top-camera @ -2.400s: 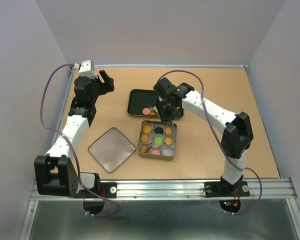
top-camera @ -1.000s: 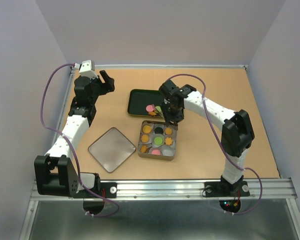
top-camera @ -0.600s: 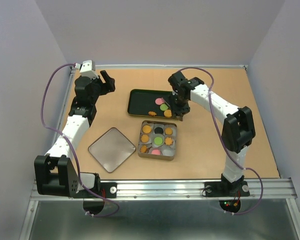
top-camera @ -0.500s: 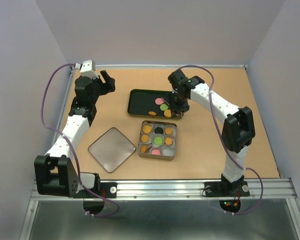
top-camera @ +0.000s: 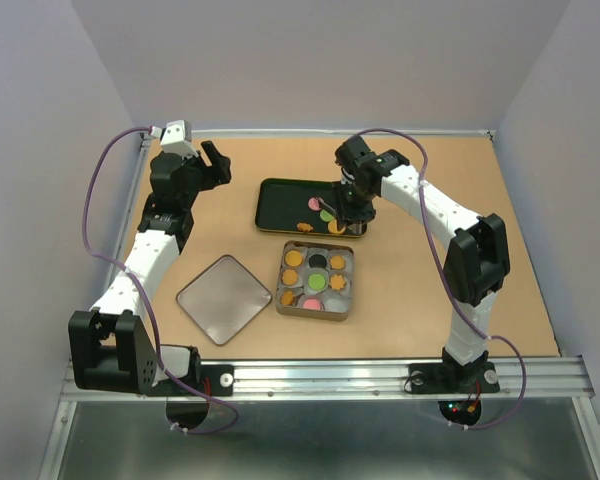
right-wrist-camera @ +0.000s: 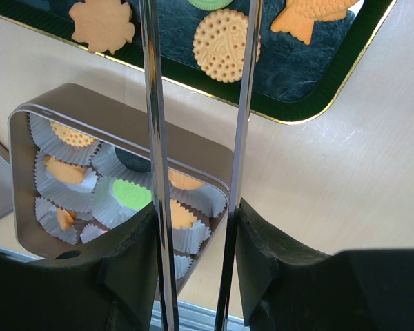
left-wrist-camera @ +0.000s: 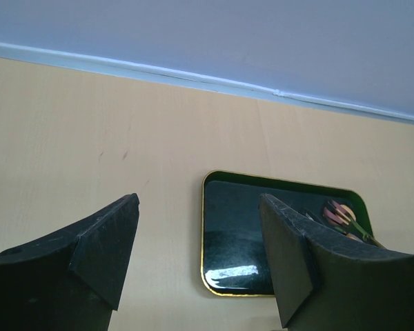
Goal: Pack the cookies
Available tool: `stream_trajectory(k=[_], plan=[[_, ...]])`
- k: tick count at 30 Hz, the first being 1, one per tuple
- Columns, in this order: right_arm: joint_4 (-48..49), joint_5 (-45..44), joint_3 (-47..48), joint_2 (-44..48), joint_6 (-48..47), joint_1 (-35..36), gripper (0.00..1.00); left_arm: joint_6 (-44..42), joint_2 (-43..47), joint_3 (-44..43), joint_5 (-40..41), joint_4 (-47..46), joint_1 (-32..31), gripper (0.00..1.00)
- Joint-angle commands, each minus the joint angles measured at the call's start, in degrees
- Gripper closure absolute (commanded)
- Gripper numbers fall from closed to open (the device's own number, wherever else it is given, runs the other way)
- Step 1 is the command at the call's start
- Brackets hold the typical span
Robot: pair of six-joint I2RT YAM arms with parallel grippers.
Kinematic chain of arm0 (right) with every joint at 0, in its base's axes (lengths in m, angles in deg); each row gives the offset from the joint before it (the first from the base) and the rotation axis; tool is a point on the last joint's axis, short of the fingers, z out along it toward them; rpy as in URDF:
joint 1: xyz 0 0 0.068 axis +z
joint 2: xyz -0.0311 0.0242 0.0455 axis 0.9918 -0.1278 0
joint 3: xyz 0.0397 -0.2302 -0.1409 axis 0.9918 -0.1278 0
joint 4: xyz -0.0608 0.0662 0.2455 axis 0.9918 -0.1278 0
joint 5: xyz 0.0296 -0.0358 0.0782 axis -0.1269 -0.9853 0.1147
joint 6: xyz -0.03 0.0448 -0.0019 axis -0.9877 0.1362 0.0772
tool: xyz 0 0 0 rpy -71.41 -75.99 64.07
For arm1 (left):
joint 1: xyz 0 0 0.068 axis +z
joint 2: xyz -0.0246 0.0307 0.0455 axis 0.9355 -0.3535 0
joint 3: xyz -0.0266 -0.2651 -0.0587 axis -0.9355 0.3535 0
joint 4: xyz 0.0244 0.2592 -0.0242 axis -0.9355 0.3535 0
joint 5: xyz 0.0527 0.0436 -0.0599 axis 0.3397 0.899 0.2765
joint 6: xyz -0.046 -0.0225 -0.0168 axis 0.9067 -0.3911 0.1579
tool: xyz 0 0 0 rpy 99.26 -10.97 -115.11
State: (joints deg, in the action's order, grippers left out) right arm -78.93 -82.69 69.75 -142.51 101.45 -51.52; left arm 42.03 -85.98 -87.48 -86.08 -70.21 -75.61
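Loose cookies lie in the dark green tray [top-camera: 275, 205]: a pink one [top-camera: 318, 203], a green one [top-camera: 327, 214] and orange ones [top-camera: 337, 227]. The right wrist view shows an orange flower cookie [right-wrist-camera: 102, 24], a round disc [right-wrist-camera: 226, 36] and a fish shape [right-wrist-camera: 310, 14]. The square tin [top-camera: 280, 305] holds white paper cups with several cookies in them [right-wrist-camera: 132, 193]. My right gripper [top-camera: 347, 200] [right-wrist-camera: 196, 217] is shut on metal tongs [right-wrist-camera: 152, 103], whose two blades stand apart over the tray's right end; their tips are out of view. My left gripper [top-camera: 212, 163] [left-wrist-camera: 200, 207] is open and empty, far left of the tray.
The tin's square lid [top-camera: 223, 298] lies flat to the left of the tin. The tray [left-wrist-camera: 262, 234] also shows in the left wrist view. The walls stand close at the back and sides.
My right arm has moved the tongs a little sideways at the tray's right end. The left arm has not moved.
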Motion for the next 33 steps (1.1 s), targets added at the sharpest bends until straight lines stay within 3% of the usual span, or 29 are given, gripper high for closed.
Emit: stream_trajectory(k=[1,14,33], plan=[[0.4,2.2,3.8,1.8,-0.6,0.2,0.53,-0.4,0.5,-1.6,-0.3,-1.5,-0.3,0.20],[0.8,5.4,3.2,0.3,-0.6,0.4,0.53,-0.3,0.4,-1.7,-0.3,-1.5,-0.3,0.20],[0.8,3.1,1.7,-2.7,-0.2,1.8,0.53,-0.4,0.7,-1.7,-0.3,-1.4,-0.4,0.20]])
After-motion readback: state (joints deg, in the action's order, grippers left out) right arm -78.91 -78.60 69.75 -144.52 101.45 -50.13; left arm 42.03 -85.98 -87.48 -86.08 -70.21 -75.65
